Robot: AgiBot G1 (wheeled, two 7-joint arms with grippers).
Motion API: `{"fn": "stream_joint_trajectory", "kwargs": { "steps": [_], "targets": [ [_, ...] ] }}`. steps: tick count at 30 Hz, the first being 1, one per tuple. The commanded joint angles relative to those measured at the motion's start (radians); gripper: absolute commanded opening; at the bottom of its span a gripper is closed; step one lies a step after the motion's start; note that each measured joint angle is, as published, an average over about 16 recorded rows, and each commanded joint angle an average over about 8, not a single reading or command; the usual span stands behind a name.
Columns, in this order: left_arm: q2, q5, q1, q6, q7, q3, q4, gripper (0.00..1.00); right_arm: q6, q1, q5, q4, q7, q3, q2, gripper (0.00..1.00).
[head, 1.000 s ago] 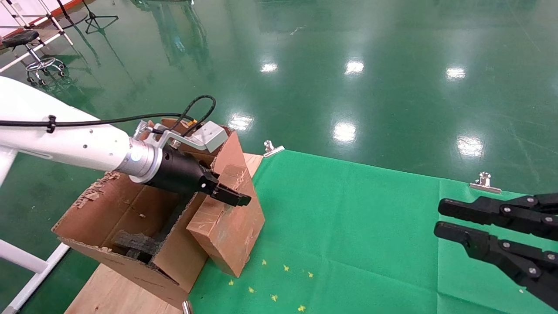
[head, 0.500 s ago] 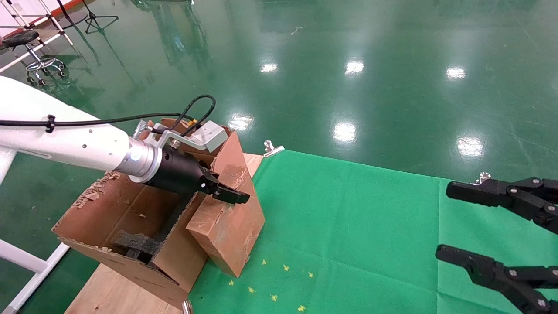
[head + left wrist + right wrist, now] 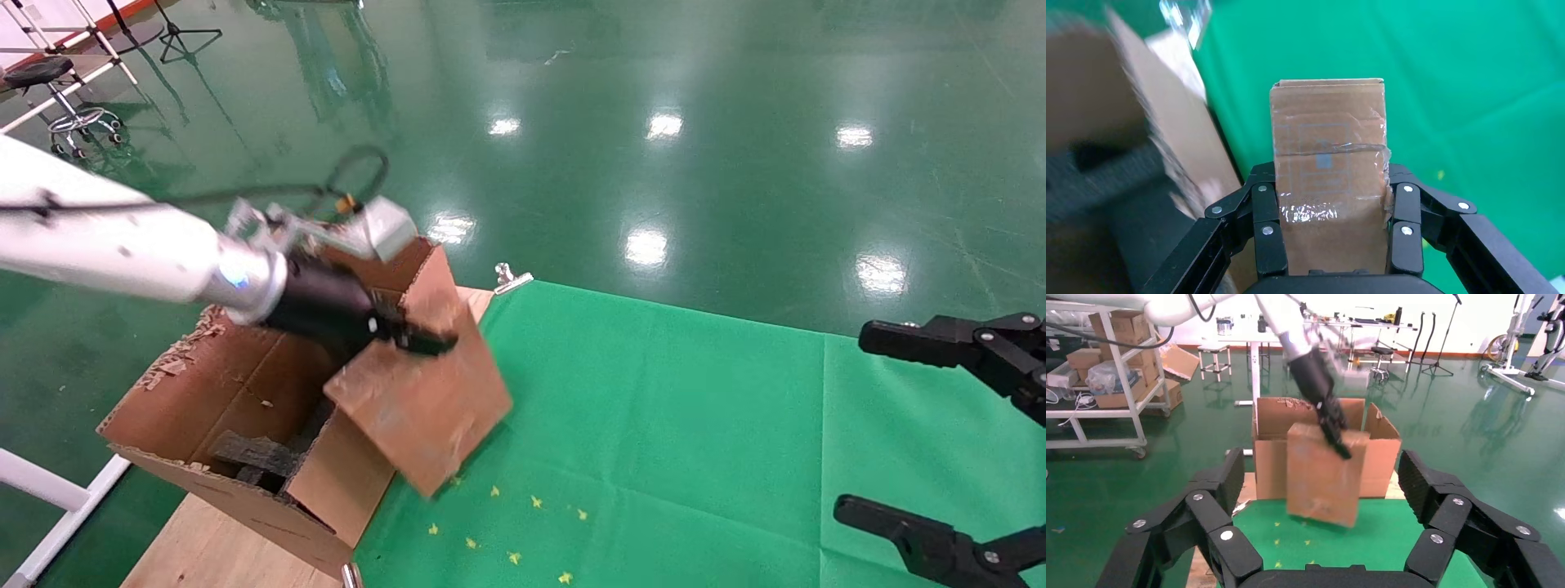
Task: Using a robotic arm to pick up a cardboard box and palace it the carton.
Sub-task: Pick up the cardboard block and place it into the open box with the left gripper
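The robotic arm (image 3: 106, 245), white with a silver wrist, reaches in from the left. Its left gripper (image 3: 425, 343) is shut on the top of the cardboard box (image 3: 425, 408), which hangs tilted just above the green cloth, right beside the carton's near flap. In the left wrist view both fingers (image 3: 1266, 226) press the taped sides of the cardboard box (image 3: 1327, 171). The carton (image 3: 245, 384) stands open at the table's left end, its flaps ragged. My right gripper (image 3: 870, 425) is open at the far right, holding nothing, and it faces the box (image 3: 1321, 471) and the carton (image 3: 1379, 459).
Green cloth (image 3: 670, 408) covers the table and is held by metal clips (image 3: 511, 278) at the far edge. Black foam (image 3: 253, 453) lies inside the carton. Yellow scraps (image 3: 515, 523) dot the cloth. Bare wooden board (image 3: 221, 547) shows under the carton. Glossy green floor lies beyond.
The left gripper has lifted the cardboard box off the cloth and swung it up toward the carton. The right gripper's fingers have spread wider apart.
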Motion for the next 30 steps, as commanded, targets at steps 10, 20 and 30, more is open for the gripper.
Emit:
{"fn": "stream_joint_trajectory", "kwargs": {
  "steps": [10, 20, 30],
  "targets": [
    [-0.072, -0.046, -0.18, -0.004, 0.078, -0.098, 0.007, 0.0, 0.0, 0.0, 0.0, 0.0, 0.0, 0.0, 0.0, 1.0],
    [-0.183, 0.032, -0.267, 0.049, 0.221, -0.099, 0.14, 0.0, 0.0, 0.0, 0.0, 0.0, 0.0, 0.0, 0.0, 1.0],
    [-0.262, 0.023, -0.161, -0.035, 0.444, -0.091, 0.417, 0.0, 0.0, 0.0, 0.0, 0.0, 0.0, 0.0, 0.0, 1.0]
  ]
}}
